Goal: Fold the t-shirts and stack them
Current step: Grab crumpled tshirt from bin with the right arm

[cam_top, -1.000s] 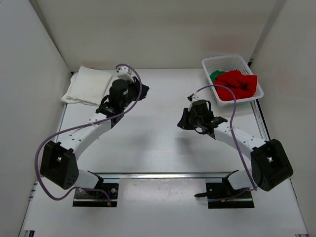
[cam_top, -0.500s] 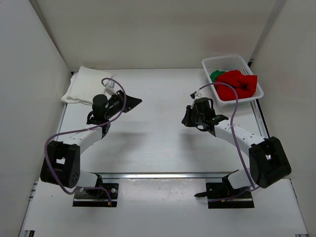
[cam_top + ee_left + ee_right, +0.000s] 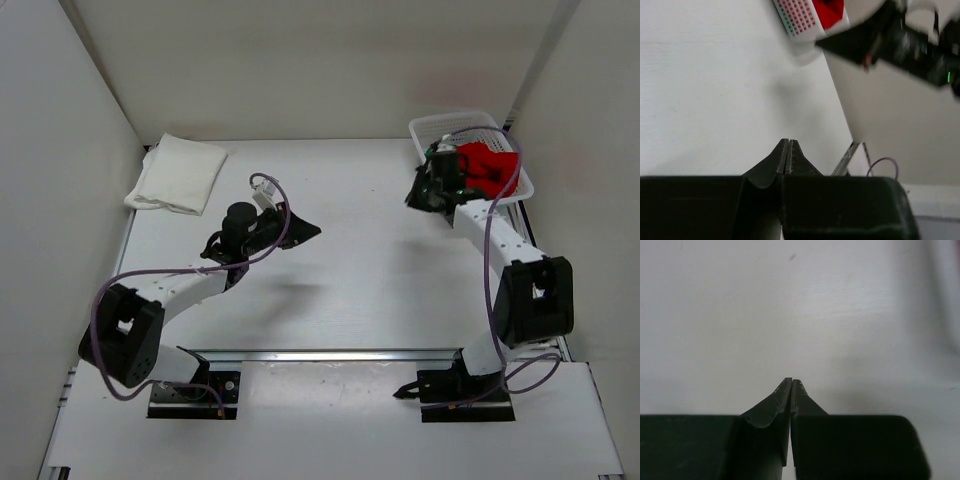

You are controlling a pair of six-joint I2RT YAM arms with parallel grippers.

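Note:
The white t-shirt lies folded at the table's far left corner. The red t-shirt is bunched in the white mesh basket at the far right and also shows in the left wrist view. The green t-shirt is almost wholly hidden behind my right arm. My left gripper is shut and empty above the table's middle. My right gripper is shut and empty beside the basket's left edge, over bare table.
White walls enclose the table on the left, back and right. The basket and my right arm show at the top of the left wrist view. An aluminium rail runs along the near edge.
My left gripper swung from beside the white t-shirt rightwards to the table's middle. My right gripper moved from the middle right back to the basket's left edge.

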